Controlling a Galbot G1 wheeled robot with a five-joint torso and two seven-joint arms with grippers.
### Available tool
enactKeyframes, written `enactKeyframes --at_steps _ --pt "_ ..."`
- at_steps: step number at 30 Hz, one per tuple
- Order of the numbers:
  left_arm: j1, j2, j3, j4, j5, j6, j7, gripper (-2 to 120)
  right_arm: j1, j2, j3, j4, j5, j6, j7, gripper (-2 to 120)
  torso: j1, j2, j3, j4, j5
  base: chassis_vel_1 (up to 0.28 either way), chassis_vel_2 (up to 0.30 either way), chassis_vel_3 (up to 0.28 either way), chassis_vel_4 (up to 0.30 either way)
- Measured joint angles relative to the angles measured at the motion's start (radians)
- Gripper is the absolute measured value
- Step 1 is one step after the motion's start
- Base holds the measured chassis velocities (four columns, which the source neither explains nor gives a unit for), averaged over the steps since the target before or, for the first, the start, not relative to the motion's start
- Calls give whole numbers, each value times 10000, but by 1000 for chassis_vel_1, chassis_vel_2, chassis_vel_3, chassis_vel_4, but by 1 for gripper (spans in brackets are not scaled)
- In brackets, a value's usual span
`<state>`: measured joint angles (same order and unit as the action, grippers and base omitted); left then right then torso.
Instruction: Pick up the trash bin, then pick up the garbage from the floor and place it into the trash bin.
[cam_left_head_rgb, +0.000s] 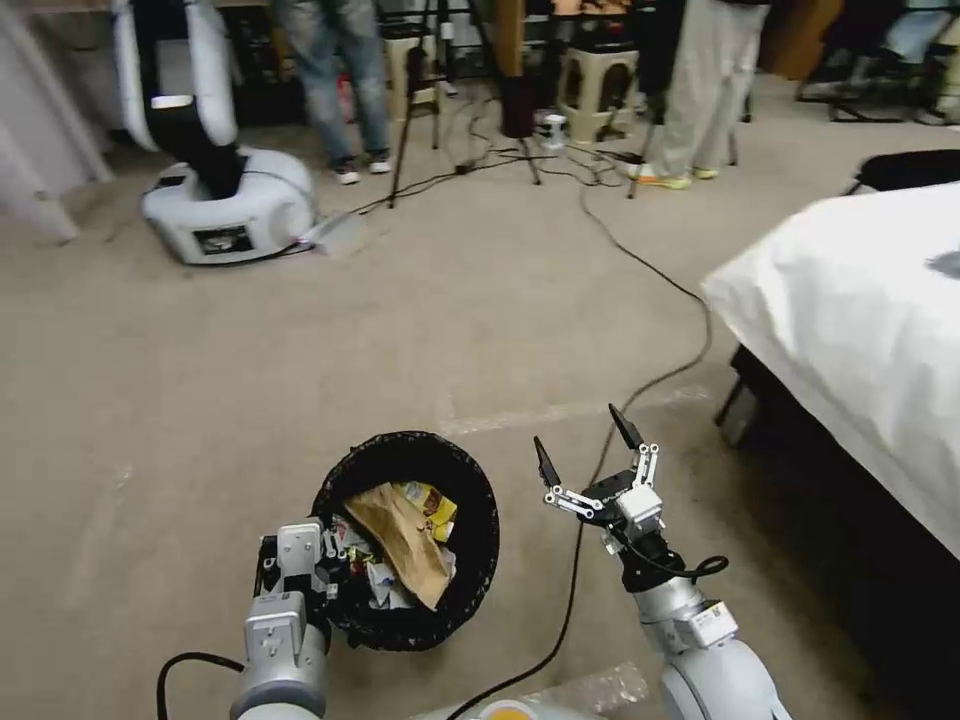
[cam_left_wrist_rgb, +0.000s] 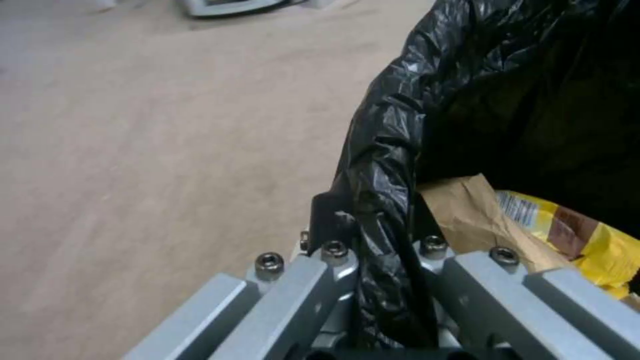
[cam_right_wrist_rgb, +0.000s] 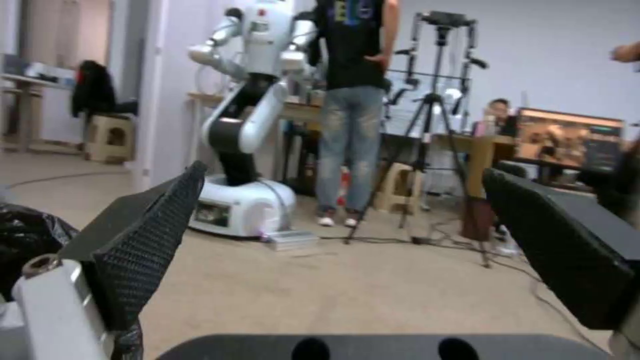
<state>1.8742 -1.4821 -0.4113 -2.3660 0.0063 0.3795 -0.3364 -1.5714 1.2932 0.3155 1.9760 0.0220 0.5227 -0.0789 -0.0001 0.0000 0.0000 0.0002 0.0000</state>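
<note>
Left fingers (cam_left_wrist_rgb: 333, 220): closed on the bin's near rim, one outside the wall and one inside, black liner pinched between them.
Left gripper (cam_left_head_rgb: 325, 570): low in the head view, at the bin's left edge, holding it.
Right fingers (cam_right_wrist_rgb: 147, 235): spread wide, nothing between them.
Right gripper (cam_left_head_rgb: 590, 450): just right of the bin, apart from it, tips pointing away from the robot over the carpet.
Bin (cam_left_head_rgb: 470, 560): round, black liner (cam_left_wrist_rgb: 400, 130) folded over the rim, held in front of the robot between the two arms.
Garbage (cam_left_head_rgb: 405, 540): inside the bin; a brown paper bag (cam_left_wrist_rgb: 467, 210) on top, a yellow wrapper (cam_left_wrist_rgb: 573, 235) beside it, white scraps underneath.
Cable (cam_left_head_rgb: 660, 275): black, runs across the carpet from the tripods, past the bed corner, under the right gripper and on towards the robot.
Bed (cam_left_head_rgb: 860, 320): white cover, close on the right.
Other robot (cam_left_head_rgb: 215, 190): white base parked far left on the carpet.
Tripods (cam_left_head_rgb: 440, 90): stand at the back among stools and standing people.
</note>
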Motion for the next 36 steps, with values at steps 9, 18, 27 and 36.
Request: enactKeyframes --at_steps 9,18,27,36 --pt "-12 6 -8 39 -15 -106 -5 1 -7 23 4 0 -20 4 -13 100 -1 0 0 -4 0 43 39 61 53" --pt "-95 11 -16 -23 -1183 856 -389 1 -131 22 46 -17 -48 119 -91 100 0 0 0 -2 1 0 0 0 0" --pt "-557 72 -345 1 -3305 2962 -993 1 -197 6 119 -62 -67 276 -206 100 0 0 0 -1 1 0 0 0 0" --pt "-1193 51 -614 662 -4223 3550 -1131 1 -290 -4 232 -104 -84 403 -265 100 0 0 0 -1 2 0 0 0 0"
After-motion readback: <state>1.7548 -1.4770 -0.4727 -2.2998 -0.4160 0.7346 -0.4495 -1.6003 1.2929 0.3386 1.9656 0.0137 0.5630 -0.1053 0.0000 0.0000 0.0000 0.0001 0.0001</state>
